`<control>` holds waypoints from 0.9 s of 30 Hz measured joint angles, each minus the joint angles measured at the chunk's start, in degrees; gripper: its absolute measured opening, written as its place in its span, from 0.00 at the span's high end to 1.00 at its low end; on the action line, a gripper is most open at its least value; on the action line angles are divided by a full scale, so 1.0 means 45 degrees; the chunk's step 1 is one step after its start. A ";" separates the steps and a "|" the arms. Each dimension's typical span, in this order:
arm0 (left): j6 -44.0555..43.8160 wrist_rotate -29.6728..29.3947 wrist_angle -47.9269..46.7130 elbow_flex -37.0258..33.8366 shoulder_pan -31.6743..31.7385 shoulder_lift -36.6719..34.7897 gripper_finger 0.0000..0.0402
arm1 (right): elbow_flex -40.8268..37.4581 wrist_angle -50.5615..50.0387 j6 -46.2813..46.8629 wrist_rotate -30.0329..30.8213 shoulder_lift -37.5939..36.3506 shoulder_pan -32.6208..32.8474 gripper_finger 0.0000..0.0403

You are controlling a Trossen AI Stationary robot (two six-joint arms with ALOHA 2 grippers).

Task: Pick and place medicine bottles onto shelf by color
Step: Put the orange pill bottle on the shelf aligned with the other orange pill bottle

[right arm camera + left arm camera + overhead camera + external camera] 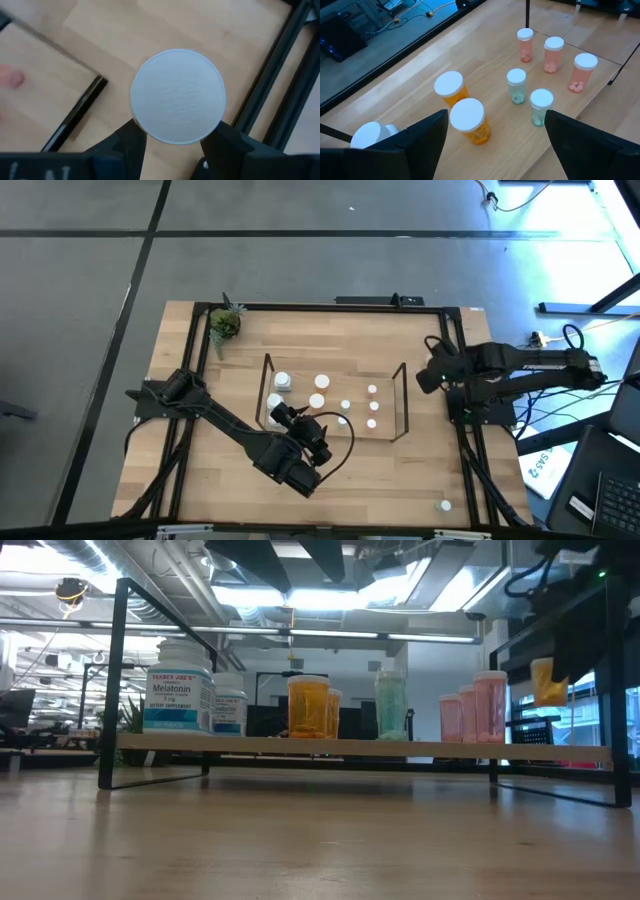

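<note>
The wire shelf (335, 395) stands mid-table and bears several white-capped bottles: white ones (178, 698), orange ones (308, 706), teal ones (390, 705) and pink ones (490, 707). My left gripper (495, 117) hovers open over the shelf's near left part, above the orange bottles (470, 121), touching nothing. My right gripper (428, 375) is just off the shelf's right end, shut on an orange bottle (545, 680) whose white cap (177, 96) faces the wrist camera. Another white-capped bottle (444, 505) stands on the table at the near right. My right gripper pinches the orange bottle between its two fingers (127, 140), on two opposite sides just below the white cap's rim (212, 131). The fingers come slanting down from above. The bottle hangs lifted clear of the table, slightly tilted, beyond the shelf's right end frame.
A small potted plant (225, 323) sits at the table's far left corner. A black frame (465, 440) edges the table. The shelf's upright end frames (118, 680) stand at both ends. Bare wood lies in front of the shelf.
</note>
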 joint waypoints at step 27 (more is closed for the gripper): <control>0.0002 0.0000 0.0015 0.0000 0.0002 0.0000 0.19 | 0.0000 0.0888 0.3213 -0.0441 0.0643 0.8208 0.57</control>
